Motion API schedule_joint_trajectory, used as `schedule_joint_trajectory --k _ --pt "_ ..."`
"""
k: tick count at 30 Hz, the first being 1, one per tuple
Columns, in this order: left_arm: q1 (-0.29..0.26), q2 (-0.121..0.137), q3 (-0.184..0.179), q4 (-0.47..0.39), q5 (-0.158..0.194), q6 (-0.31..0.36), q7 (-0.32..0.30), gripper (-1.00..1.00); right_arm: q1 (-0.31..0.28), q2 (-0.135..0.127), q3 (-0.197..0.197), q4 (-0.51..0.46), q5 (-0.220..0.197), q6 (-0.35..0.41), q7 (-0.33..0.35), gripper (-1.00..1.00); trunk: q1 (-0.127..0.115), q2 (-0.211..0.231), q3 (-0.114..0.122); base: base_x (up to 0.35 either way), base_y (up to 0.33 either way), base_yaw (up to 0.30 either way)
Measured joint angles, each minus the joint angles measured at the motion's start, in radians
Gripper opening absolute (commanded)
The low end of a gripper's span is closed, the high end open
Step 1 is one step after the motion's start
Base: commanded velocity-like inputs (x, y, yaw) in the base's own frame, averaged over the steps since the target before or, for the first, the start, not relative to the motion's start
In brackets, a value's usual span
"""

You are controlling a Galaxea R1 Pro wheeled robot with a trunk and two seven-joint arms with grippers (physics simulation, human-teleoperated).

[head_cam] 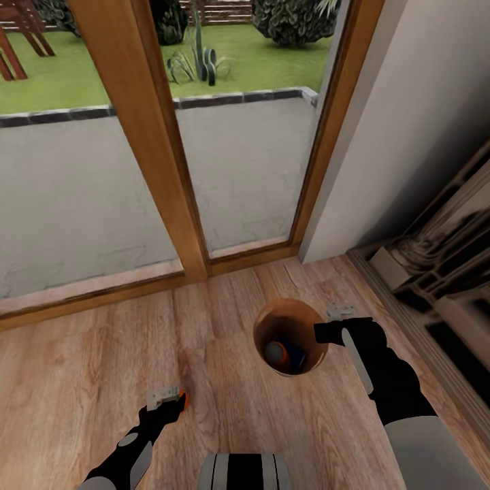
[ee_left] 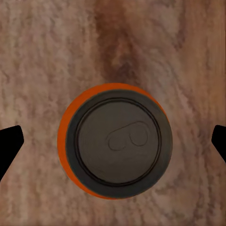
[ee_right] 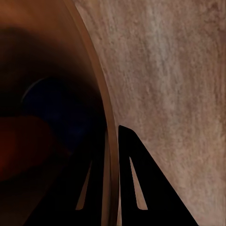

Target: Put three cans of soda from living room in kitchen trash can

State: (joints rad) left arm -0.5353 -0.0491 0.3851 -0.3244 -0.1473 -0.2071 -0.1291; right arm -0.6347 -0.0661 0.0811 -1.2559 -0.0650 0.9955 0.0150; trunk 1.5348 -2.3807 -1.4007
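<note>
Wood-grain plank floor (head_cam: 88, 381) of light brown laminate spans the lower half of the head view, bounded by a glazed door with a thick timber frame (head_cam: 146, 143); grey paving and a lawn lie beyond the glass. A plain white wall (head_cam: 401, 136) rises at the right.

The trash can (head_cam: 267, 320), a round tapered basket with a copper-brown rim and dark brown interior, stands on the floor near the wall corner. Inside it lie two soda cans: an orange can (head_cam: 275, 352) with a silvery top and, just beside it, a dark blue can (head_cam: 297, 352).

The right gripper (head_cam: 325, 332) sits at the rim of the trash can. In the right wrist view its two black tapered fingers (ee_right: 141, 188) straddle the thin curved rim wall (ee_right: 101, 117), one inside and one outside, set narrow; whether they press on the rim cannot be told.

The left gripper (head_cam: 169, 398) hangs over the floor well apart from the trash can. The third soda can (ee_left: 114, 140), orange with a dull grey circular lid and embossed pull tab, stands upright between its fingers. In the left wrist view the black fingertips (ee_left: 9, 146) sit wide, clear of the can on either side.
</note>
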Motion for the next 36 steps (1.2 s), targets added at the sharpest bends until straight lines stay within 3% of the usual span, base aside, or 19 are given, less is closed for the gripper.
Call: schedule_joint_trajectory --k 6,13,24,29,36 --pt "0.000 0.000 0.000 0.000 0.000 0.000 0.000 1.00 0.000 0.000 0.000 -0.001 -0.004 0.000 0.000 -1.00 0.000 0.000 0.000 0.000 0.000 0.000" --pt "0.000 0.000 0.000 0.000 0.000 0.000 0.000 1.00 0.001 0.000 -0.003 -0.089 -0.003 0.001 0.001 -1.00 0.000 0.000 0.000 0.000 0.000 0.000" --pt "0.000 0.000 0.000 -0.001 0.000 0.000 0.000 1.00 0.001 0.001 0.000 -0.107 -0.006 0.002 0.001 -1.00 0.000 0.000 0.000 0.000 0.000 0.000" --pt "0.000 0.000 0.000 0.000 0.000 0.000 0.000 1.00 0.002 0.002 -0.001 -0.107 -0.001 0.001 0.000 -1.00 0.019 -0.035 -0.016 0.000 0.000 0.000" --pt "0.000 0.000 0.000 0.000 0.000 0.000 0.000 1.00 0.002 0.003 -0.001 -0.107 -0.006 0.002 0.001 -1.00 0.027 -0.049 -0.022 0.000 0.000 0.000"
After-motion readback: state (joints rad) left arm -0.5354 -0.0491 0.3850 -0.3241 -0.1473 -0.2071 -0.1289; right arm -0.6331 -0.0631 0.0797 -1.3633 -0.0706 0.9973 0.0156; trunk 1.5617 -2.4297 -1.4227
